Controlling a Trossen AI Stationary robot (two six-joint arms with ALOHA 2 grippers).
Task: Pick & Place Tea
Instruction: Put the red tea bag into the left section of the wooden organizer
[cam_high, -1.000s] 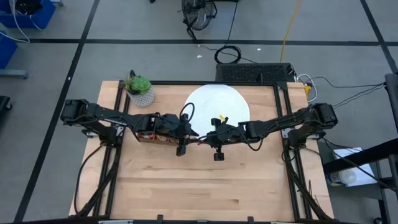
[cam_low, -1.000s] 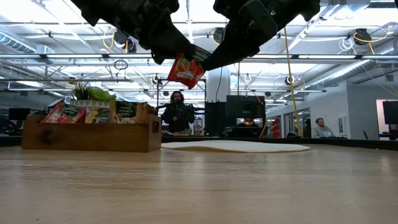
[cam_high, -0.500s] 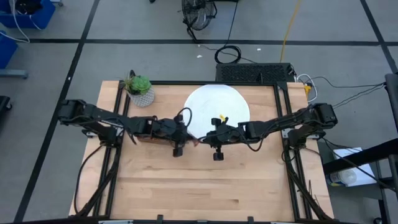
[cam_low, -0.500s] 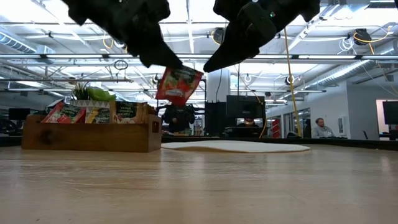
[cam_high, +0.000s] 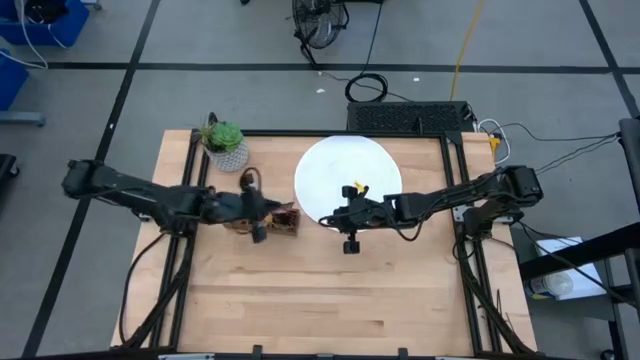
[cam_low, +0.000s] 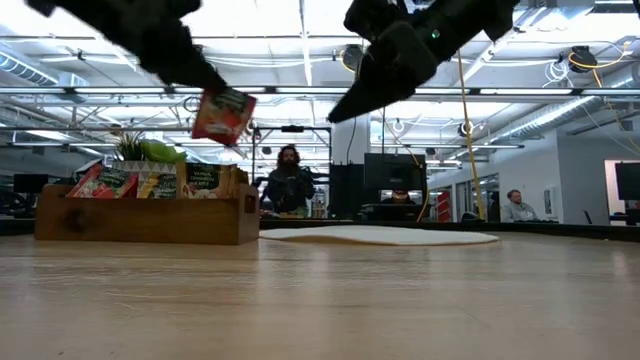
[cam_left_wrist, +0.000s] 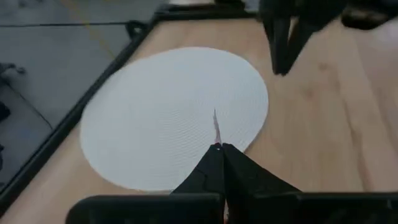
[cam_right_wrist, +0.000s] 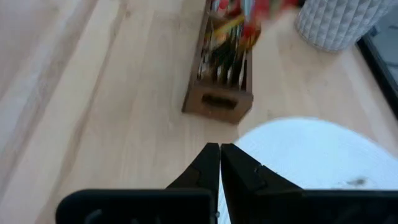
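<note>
Left gripper (cam_low: 205, 82), upper left in the low view, is carrying a red tea sachet (cam_low: 223, 115) above the wooden tray (cam_low: 140, 218); lowering into a compartment seems next; right gripper (cam_high: 325, 219) is waiting closed, empty

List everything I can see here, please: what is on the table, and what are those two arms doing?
Wooden tray: one, brown, table's left, sachets standing in it.
Red tea sachet: one, in the air above the tray's end.
White disc: one, table's far middle.
Potted plant: one, green, far left corner.
People: at least two, room behind.
Left gripper: dark, shut on the sachet.
Right gripper: dark, shut, empty, at the disc's near edge.
</note>
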